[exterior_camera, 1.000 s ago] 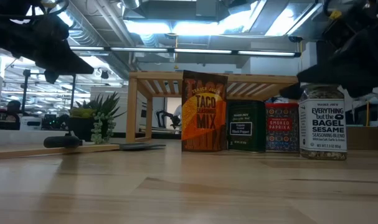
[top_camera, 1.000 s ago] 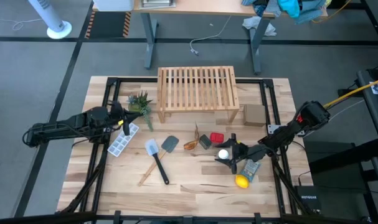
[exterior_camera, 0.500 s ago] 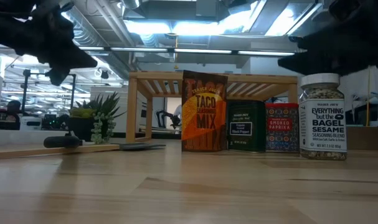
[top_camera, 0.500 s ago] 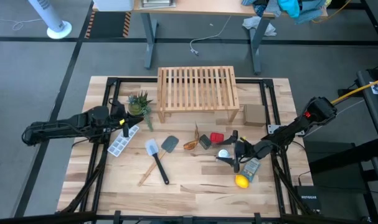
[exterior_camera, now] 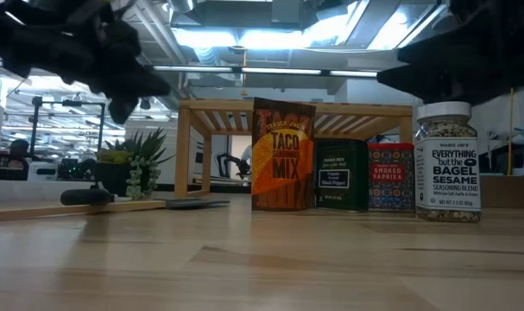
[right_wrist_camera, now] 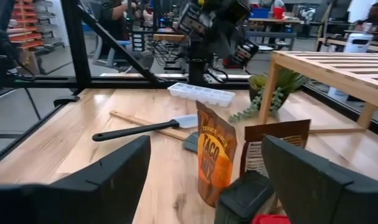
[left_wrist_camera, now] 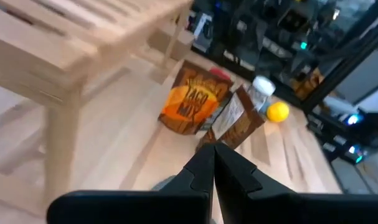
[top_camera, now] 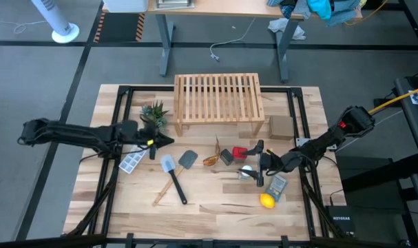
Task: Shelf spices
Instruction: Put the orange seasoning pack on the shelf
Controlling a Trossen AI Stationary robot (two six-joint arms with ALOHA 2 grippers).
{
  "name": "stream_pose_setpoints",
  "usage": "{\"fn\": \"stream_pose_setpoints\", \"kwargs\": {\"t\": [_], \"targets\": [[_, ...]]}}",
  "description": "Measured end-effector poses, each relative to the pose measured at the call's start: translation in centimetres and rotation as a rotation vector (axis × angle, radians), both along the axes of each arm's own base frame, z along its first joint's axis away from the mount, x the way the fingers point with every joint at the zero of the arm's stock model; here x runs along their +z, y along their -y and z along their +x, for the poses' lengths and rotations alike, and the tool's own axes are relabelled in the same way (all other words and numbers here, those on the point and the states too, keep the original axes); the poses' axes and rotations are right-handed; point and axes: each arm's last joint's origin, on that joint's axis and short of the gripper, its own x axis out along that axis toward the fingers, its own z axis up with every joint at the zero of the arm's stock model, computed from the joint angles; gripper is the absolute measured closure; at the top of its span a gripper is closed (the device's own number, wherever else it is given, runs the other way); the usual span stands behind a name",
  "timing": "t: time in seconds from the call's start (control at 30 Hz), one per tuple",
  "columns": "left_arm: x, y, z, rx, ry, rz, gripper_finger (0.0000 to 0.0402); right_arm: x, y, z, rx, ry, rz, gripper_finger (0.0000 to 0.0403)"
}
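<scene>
While the spices sit in a cluster on the desk (top_camera: 195, 207) in front of the shelf (top_camera: 217, 98), none is on the shelf. Low view: taco packet (exterior_camera: 282, 155), black box (exterior_camera: 341, 175), red box (exterior_camera: 391, 177) and bottle (exterior_camera: 447, 164) stand upright in a row, close side by side. Second packet (left_wrist_camera: 232, 116) leans just beside the taco packet in the left wrist view. From above, the bottle's white cap (top_camera: 246, 171) lies nearest the right tool (top_camera: 258, 164).

Right tool: fingers apart, high over the desk, on the bottle's right, pointing at the cluster; nothing held. Right wrist view shows the taco packet and black box between its two fingers (right_wrist_camera: 95, 183).

Left tool (top_camera: 164, 140): fingers together, empty, held above the desk left of the shelf's front leg, pointing toward the spices, well apart from them.

Also on desk: ice tray (top_camera: 136, 158) and plant (top_camera: 154, 114) near the left arm, two spatulas (top_camera: 175, 176) left of the spices, lemon (top_camera: 266, 200) and grey-blue packet (top_camera: 277, 185) right of the bottle.
</scene>
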Motion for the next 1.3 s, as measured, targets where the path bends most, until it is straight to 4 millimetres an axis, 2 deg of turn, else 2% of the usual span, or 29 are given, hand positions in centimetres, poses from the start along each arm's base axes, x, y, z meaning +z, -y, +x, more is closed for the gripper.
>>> {"fn": "stream_pose_setpoints", "kwargs": {"t": [0.17, 0.33, 0.47, 0.67, 0.87, 1.0, 1.3], "targets": [[-0.3, -0.1, 1.8, -0.026, 0.027, 0.130, 0.0398, 0.2, 0.5, 0.3, 0.028, 0.019, 0.014, 0.0091], [0.6, -0.2, 3.1, -0.032, 0.123, 0.220, 0.0398, 0.2, 0.5, 0.3, 0.025, 0.021, 0.013, 0.0091], [0.7, -0.2, 3.9, -0.041, 0.105, 0.271, 0.0388, 0.2, 0.5, 0.3, 0.025, 0.020, 0.012, 0.0091], [0.6, -0.5, 5.3, 0.019, 0.056, 0.275, 0.0301, 0.2, 0.5, 0.3, 0.027, 0.020, 0.012, 0.0091], [0.5, -0.4, 6.8, 0.001, 0.031, 0.260, 0.0214, 0.2, 0.6, 0.3, 0.016, 0.017, 0.010, 0.0091], [0.6, 0.7, 7.5, -0.053, 0.035, 0.253, 0.0198, 0.2, 1.4, 0.7, 0.005, 0.018, 0.038, 0.0091], [0.6, 4.6, 7.3, -0.205, 0.052, 0.270, 0.0208, 0.2, 4.7, 1.8, -0.017, 0.023, 0.139, 0.0091]]}}
